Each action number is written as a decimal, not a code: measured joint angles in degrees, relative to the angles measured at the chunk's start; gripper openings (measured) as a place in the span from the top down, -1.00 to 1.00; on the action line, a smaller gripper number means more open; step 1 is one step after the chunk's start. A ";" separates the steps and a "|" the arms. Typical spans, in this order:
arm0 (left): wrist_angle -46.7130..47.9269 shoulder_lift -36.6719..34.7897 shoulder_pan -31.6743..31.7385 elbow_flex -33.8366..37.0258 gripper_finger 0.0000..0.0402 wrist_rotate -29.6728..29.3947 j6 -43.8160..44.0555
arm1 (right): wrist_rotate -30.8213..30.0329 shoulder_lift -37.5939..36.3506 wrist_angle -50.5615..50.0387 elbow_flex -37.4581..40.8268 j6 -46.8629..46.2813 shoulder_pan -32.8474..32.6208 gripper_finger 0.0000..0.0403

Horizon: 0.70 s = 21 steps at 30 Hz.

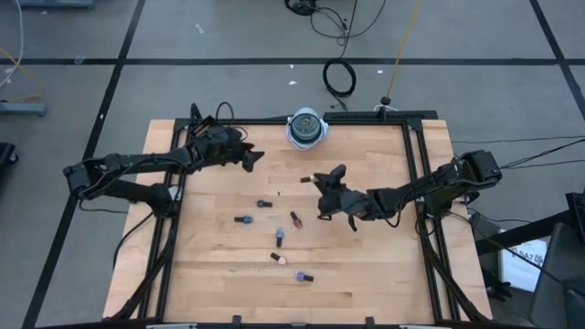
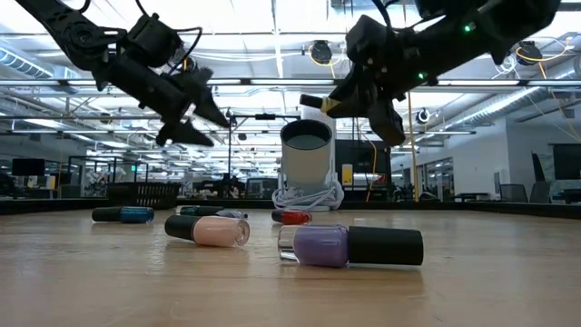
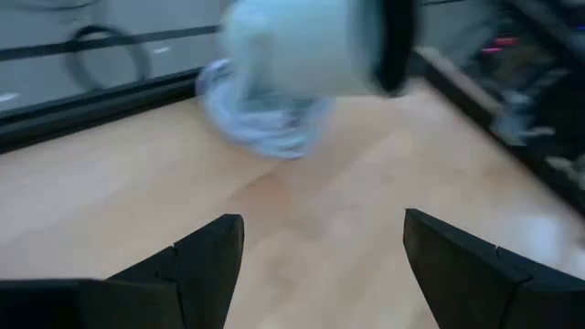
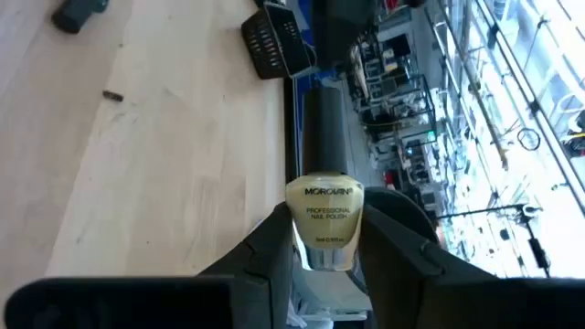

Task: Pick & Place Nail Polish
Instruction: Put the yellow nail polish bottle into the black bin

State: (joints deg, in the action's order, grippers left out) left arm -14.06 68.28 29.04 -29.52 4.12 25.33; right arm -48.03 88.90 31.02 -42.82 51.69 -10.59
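Observation:
My right gripper [image 1: 322,185] is over the middle of the table, shut on a pale yellow nail polish bottle [image 4: 320,219] with a black cap [image 4: 324,128]. Several other bottles lie on their sides on the wood nearer the front: purple [image 2: 349,246], pink [image 2: 209,230], teal [image 2: 123,214] and red [image 2: 290,216]. In the high view they show as a loose cluster [image 1: 280,238]. My left gripper [image 1: 252,157] is open and empty above the far left of the table, facing a white round container [image 3: 302,46]. My right gripper pinches the bottle's glass body [image 4: 320,251] by its two sides, between the two fingers. The fingers come from the table's right and lie along the bottle, whose cap [image 2: 313,100] sticks out ahead of the fingertips. The bottle is lifted clear of the table, lying roughly level.
The white container [image 1: 306,128] stands at the table's far edge on a coil of pale cable [image 3: 265,123]. A black frame rail [image 1: 411,164] runs around the table. A small dark piece [image 4: 111,95] lies on the wood. There is bare wood at the front right [image 1: 384,265].

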 joint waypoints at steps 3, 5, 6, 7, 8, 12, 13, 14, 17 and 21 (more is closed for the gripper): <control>-3.66 0.06 -2.38 0.00 -0.48 2.29 -2.19 | 0.10 0.07 1.33 0.74 -0.06 -0.02 0.53; -6.16 0.06 -4.35 0.00 -0.48 2.34 -4.11 | 0.07 0.04 2.05 0.74 -0.46 -0.01 0.53; -7.39 0.06 -5.40 0.00 -0.48 2.33 -5.13 | 0.07 0.04 2.25 0.74 -0.49 0.00 0.53; -8.73 0.06 -6.44 0.00 -0.48 2.32 -6.24 | 0.09 0.04 2.43 0.74 -0.49 0.00 0.53; -10.04 0.06 -7.45 0.00 -0.48 2.30 -7.46 | 0.09 0.04 2.75 0.74 -0.61 0.00 0.53; -14.28 0.06 -12.47 0.00 -0.48 2.28 -14.72 | 0.07 0.04 3.10 0.74 -0.62 0.00 0.53; -14.57 0.06 -13.81 0.00 -0.48 2.26 -16.61 | 0.07 0.04 3.06 0.74 -0.61 -0.01 0.53; -14.72 0.06 -15.17 0.00 -0.48 1.99 -18.23 | -0.02 0.04 3.14 0.74 -0.56 -0.02 0.53; -14.90 0.06 -18.65 0.00 -0.48 0.19 -22.36 | -1.68 0.04 3.28 0.74 -0.07 -0.38 0.53; -14.73 0.46 -21.94 0.00 -0.48 -4.48 -26.90 | -4.70 0.04 3.48 0.74 1.45 -1.15 0.53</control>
State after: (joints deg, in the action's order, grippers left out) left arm -28.79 68.74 7.10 -29.52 -0.37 -1.57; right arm -52.73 88.95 34.50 -42.09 53.14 -11.74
